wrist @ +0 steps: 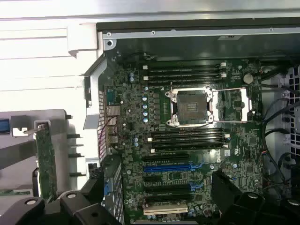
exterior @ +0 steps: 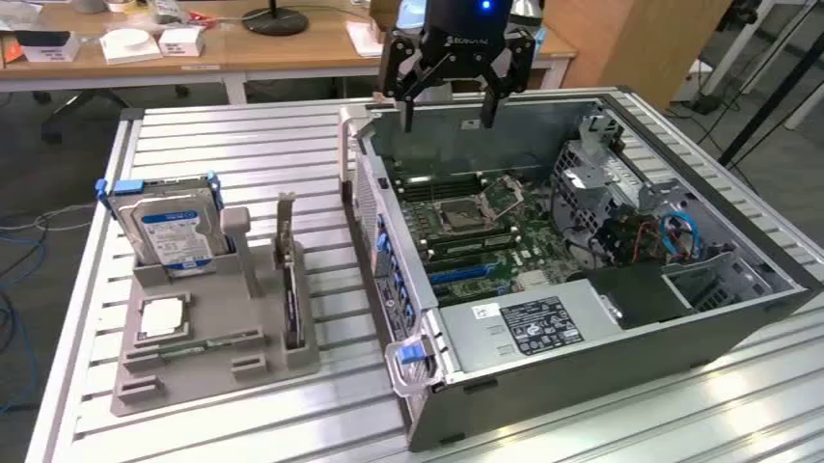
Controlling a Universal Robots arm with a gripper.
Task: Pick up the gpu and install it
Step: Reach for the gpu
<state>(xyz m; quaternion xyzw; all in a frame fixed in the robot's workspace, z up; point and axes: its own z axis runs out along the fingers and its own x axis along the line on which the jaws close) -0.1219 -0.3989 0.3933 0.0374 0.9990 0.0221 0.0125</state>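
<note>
The gpu (exterior: 291,299) is a thin dark card standing on edge in a slot of the grey holder (exterior: 193,381), with its pale bracket at the far end. It also appears in the wrist view as the gpu (wrist: 46,161), beside the case. My gripper (exterior: 449,114) hangs open and empty above the inside of the open computer case (exterior: 721,323), well away from the card. Its dark fingers (wrist: 227,192) frame the motherboard (wrist: 187,140). Blue and black expansion slots (wrist: 168,167) lie empty on the board.
The holder also carries a silver hard drive (exterior: 174,231), a processor chip (exterior: 161,316) and a green memory stick (exterior: 206,344). The case's drive cage and cables (exterior: 644,231) fill its side at the exterior view's right. A desk with boxes (exterior: 129,43) stands behind the slatted table.
</note>
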